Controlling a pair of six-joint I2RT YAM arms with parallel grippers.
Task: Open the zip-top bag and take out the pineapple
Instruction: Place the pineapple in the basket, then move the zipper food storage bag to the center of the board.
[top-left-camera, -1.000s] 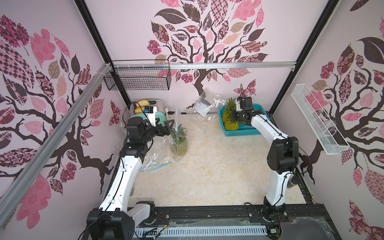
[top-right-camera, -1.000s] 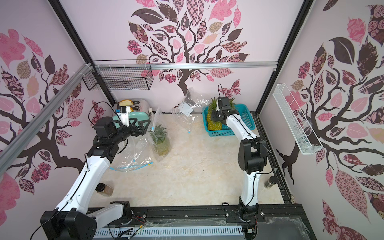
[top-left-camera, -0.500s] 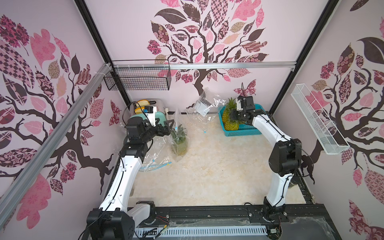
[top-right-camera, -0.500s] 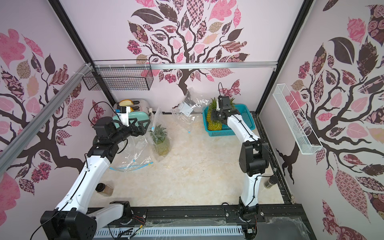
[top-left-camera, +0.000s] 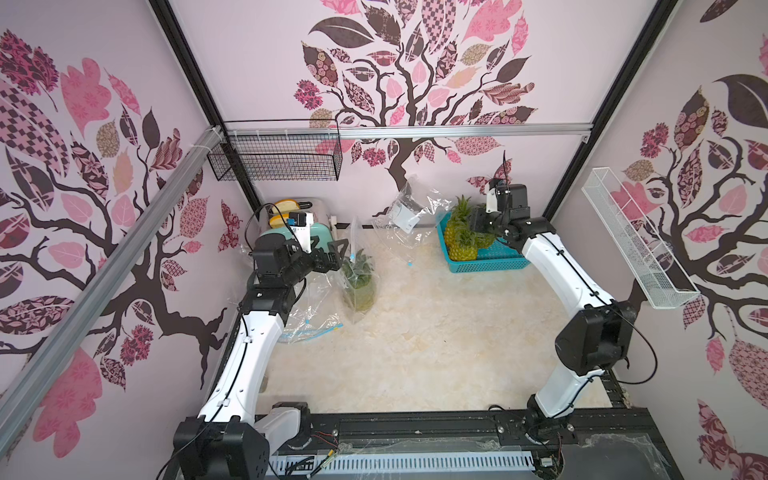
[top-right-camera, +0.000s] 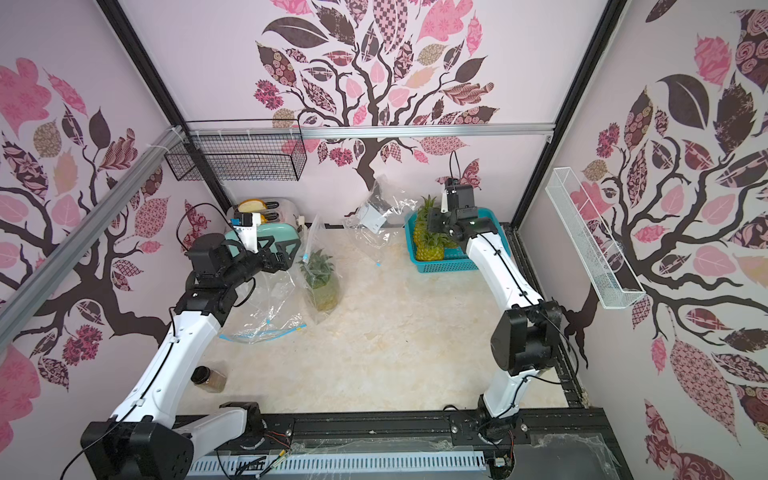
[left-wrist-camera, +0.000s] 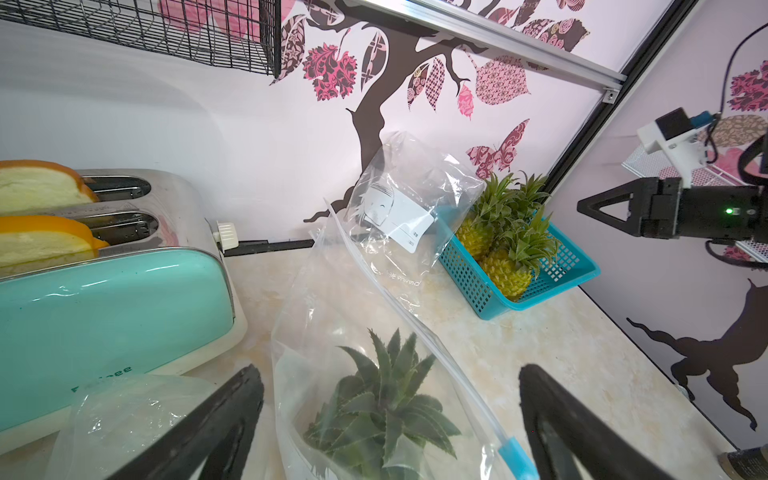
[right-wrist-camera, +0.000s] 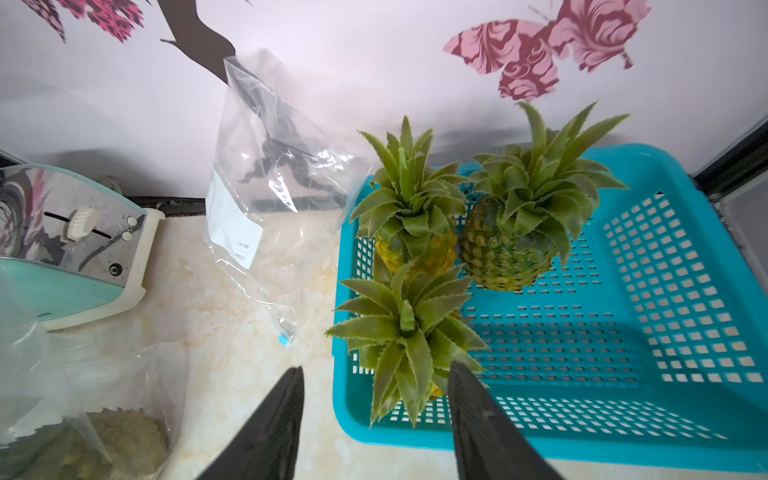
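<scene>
Zip-top bag (top-left-camera: 355, 239) upright on table (top-left-camera: 436, 332), pineapple (top-left-camera: 360, 286) inside, just ahead of left pincer (left-wrist-camera: 390, 372): jaws wide, empty. Right pincer (right-wrist-camera: 376, 368) part-open, empty, over basket (right-wrist-camera: 681, 174). Film likely limp, slippery: pinch rim. Fruit stiff: grip crown.

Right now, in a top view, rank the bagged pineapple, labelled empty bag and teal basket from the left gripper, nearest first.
1. Bagged pineapple, just beside the left gripper.
2. Labelled empty bag, rear centre.
3. Teal basket, far-right rear corner.
</scene>
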